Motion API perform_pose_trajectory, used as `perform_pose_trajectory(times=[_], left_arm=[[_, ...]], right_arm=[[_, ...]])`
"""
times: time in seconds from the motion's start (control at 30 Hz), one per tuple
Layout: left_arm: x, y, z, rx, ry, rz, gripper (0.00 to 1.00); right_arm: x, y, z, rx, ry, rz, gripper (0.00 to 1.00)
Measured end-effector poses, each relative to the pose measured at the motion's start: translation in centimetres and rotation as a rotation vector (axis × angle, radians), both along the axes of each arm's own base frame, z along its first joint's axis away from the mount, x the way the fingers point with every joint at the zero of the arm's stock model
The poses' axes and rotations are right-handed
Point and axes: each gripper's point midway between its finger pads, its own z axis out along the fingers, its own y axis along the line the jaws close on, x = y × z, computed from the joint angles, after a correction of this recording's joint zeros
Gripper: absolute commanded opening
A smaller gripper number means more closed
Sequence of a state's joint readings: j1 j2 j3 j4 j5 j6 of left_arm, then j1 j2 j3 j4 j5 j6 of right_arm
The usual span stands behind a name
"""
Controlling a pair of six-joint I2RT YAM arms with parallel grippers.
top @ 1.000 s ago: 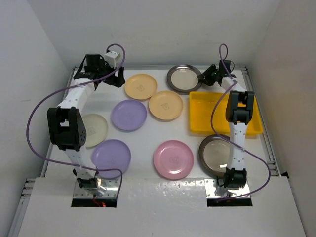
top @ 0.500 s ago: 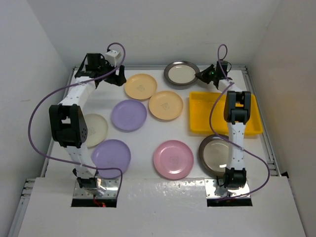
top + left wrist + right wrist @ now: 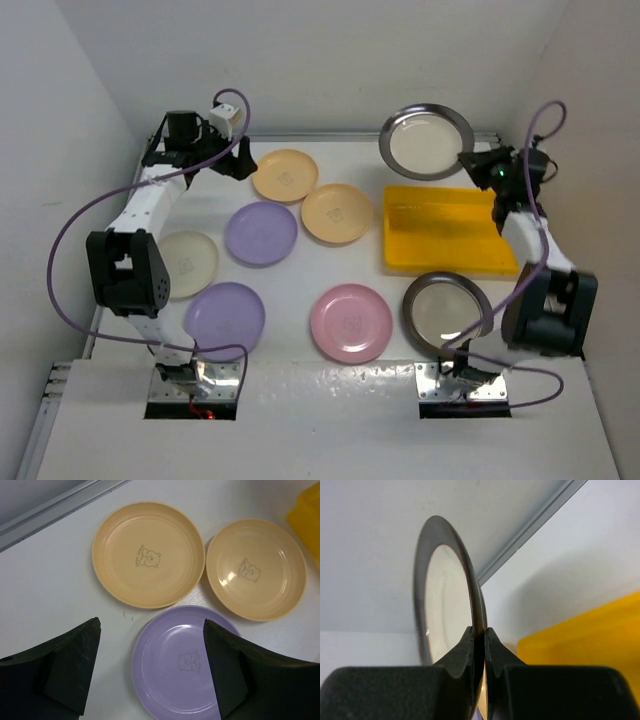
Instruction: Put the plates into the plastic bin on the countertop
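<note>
White walls close in a white surface point(image 3: 300, 285) strewn with plates. At far left the left end effector point(image 3: 151, 625) hangs with its fingers spread wide, holding nothing. A lavender plate point(image 3: 187, 665) lies directly beneath the gap, with a pale orange plate point(image 3: 148, 555) and a second pale orange plate point(image 3: 256, 569) just beyond it. Nearer the bases sit a cream plate point(image 3: 195, 262) (its left side hidden behind the left arm point(image 3: 130, 270)) and a second lavender plate point(image 3: 224, 315), then a pink plate point(image 3: 351, 323).

Right of these, the yellow bin point(image 3: 450, 235) lies flat, and a dark-rimmed plate point(image 3: 440, 311) rests just in front of it, partly covered by the right arm point(image 3: 535, 270). The right end effector point(image 3: 478, 630) is pinched narrow on the rim of another dark-rimmed plate point(image 3: 427, 140), held tilted beyond the bin's far left corner. The wrist camera sees it edge-on, its lower part lost behind the fingers point(image 3: 457, 655).
</note>
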State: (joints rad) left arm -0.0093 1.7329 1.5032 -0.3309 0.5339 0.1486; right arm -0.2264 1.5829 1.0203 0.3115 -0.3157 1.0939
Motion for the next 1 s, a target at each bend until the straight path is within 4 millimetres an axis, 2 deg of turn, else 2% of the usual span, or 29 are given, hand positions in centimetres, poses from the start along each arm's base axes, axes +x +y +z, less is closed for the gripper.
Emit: perform_pose_trajectory(times=[0.07,0.13,0.17,0.27,0.33,0.4,0.53,0.73,1.0], left_arm=[[-0.6,-0.3,0.3,-0.011,-0.005,-0.020,0.83],[-0.9,-0.6,0.2,-0.022,-0.005,-0.036,0.83],[-1.1,-0.7,0.0,-0.026,-0.001,-0.042,0.83],[-1.5,-1.0,-0.8,-0.036,0.019,-0.055,0.83],[-1.7,-1.1,-1.1,-0.042,0.029,-0.060,0.83],[-1.7,-1.2,-1.1,-0.044,0.027,-0.064,0.83],[-1.7,-1.3,-0.9,-0.050,0.022,-0.072,0.83],[-1.8,-1.4,-1.2,-0.054,0.027,-0.073,0.83],[-2.2,-1.4,-2.2,-0.052,0.047,-0.075,0.83]], right_arm=[[-3.8,-1.9,1.7,-0.013,-0.038,-0.049,0.00],[-6.7,-3.2,1.7,-0.032,-0.036,-0.087,0.00],[-7.9,-3.7,1.2,-0.042,-0.019,-0.104,0.00],[-11.0,-4.9,-2.1,-0.047,0.089,-0.142,0.00],[-12.6,-5.6,-4.6,-0.035,0.184,-0.161,0.00],[-13.6,-6.1,-6.3,-0.033,0.250,-0.171,0.00],[-14.0,-7.0,-8.3,-0.024,0.309,-0.178,0.00],[-12.8,-7.4,-12.4,0.043,0.420,-0.141,0.00],[-12.0,-7.8,-13.0,0.021,0.404,-0.128,0.00]])
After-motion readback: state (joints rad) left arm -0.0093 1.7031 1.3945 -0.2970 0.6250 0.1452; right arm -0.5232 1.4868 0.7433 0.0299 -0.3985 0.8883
